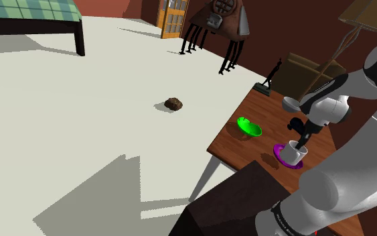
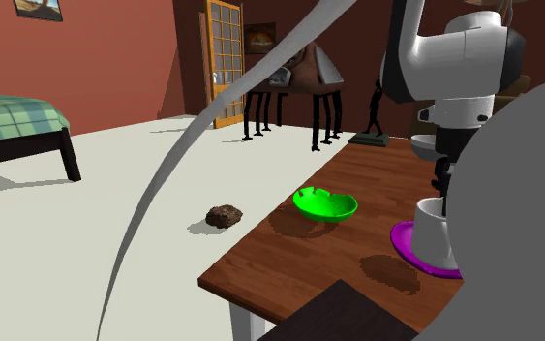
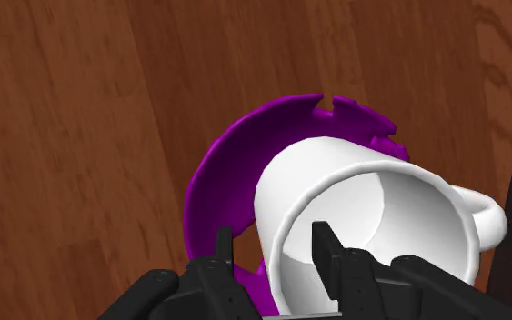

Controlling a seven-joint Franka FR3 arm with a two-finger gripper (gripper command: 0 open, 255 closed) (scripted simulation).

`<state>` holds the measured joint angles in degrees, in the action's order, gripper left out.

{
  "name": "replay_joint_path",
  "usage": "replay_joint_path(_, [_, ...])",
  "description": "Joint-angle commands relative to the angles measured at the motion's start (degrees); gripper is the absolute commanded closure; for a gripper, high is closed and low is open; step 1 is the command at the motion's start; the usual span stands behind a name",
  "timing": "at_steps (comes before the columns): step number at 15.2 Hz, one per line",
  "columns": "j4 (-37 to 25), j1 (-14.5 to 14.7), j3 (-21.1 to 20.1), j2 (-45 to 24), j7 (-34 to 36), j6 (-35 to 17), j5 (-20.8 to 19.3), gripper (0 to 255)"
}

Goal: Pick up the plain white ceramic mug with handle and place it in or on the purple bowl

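A: State of the gripper (image 3: 272, 238)?
B: Released. The fingers are apart and straddle the rim of the white mug (image 3: 381, 214), one inside and one outside, neither pressing the wall. The mug sits upright in the purple bowl (image 3: 235, 173) on the wooden table (image 3: 81, 109).
A: Handling?
B: Probably stiff, smooth, a bit slippery and fairly light; would chip if dropped. Pinching the rim wall looks fine. The handle (image 3: 486, 214) sticks out away from the fingers.
A: Counts?
B: One mug, one purple bowl, one green bowl (image 1: 248, 126) farther along, and one brown lump (image 1: 173, 103) on the floor beyond.
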<state>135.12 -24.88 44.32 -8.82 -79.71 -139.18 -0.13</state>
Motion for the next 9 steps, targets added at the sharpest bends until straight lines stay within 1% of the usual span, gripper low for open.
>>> replay_joint_path(1, [0.0,0.0,0.0,0.0,0.0,0.0,0.0,0])
replay_joint_path(5, [0.0,0.0,0.0,0.0,0.0,0.0,0.0,0])
replay_joint_path(8, [-1.8,1.6,1.3,5.6,3.8,6.0,-5.2,0])
replay_joint_path(9, [-2.4,1.9,1.3,6.9,4.7,7.6,-6.4,0])
